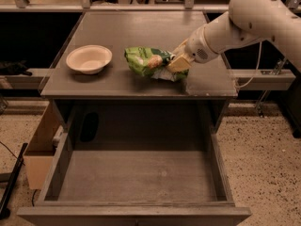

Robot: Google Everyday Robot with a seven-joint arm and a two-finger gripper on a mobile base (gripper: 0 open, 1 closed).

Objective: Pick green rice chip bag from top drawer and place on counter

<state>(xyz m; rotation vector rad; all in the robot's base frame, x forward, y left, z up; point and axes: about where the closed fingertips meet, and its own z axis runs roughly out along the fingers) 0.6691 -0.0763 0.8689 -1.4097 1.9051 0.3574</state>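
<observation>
The green rice chip bag [148,61] lies on the counter [131,29], right of its middle, crinkled, with its dark green label facing up. My gripper [178,64] is at the bag's right end, with its tan fingers [180,62] against the bag. The white arm reaches in from the upper right. The top drawer [136,175] is pulled wide open below the counter, and its wood-grain floor holds a dark oval object at the back left.
A white bowl [89,59] stands on the counter's left part, a little left of the bag. A cardboard box [40,147] sits on the floor left of the drawer. Metal rails [263,74] run on both sides of the cabinet.
</observation>
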